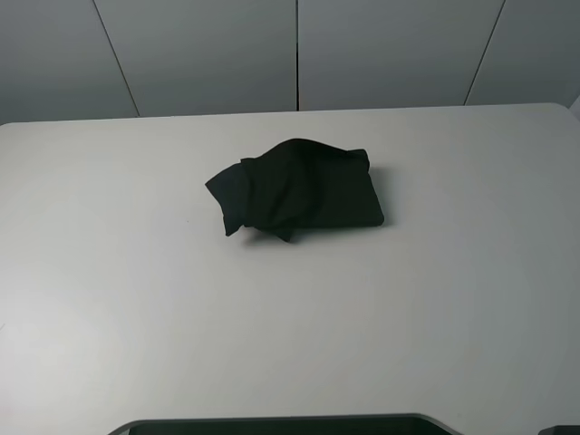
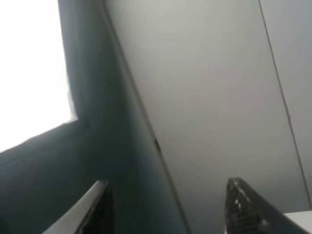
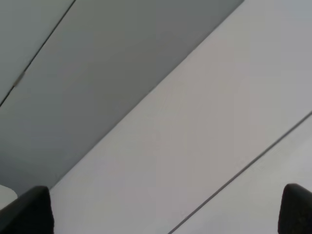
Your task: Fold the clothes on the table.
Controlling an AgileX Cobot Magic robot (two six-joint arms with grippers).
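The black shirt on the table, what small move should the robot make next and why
Probably bring one hand down toward the black shirt. It lies bunched in a loose, uneven bundle near the middle of the table, not neatly folded. Neither arm appears in the high view, and both wrist cameras face the grey wall panels. The left hand and right hand are open and empty.

Grey wall panels (image 1: 199, 50) stand behind the far edge of the scene, split by thin dark seams that run upward, some straight and some slanting. The light is soft and even, with little shadow. In the left wrist view a pale panel (image 2: 214, 97) meets a darker grey-green panel (image 2: 97, 146) along a seam, and a very bright, washed-out patch (image 2: 29, 68) glows beside it. In the right wrist view a darker grey panel (image 3: 73, 83) borders a lighter one (image 3: 204, 122).
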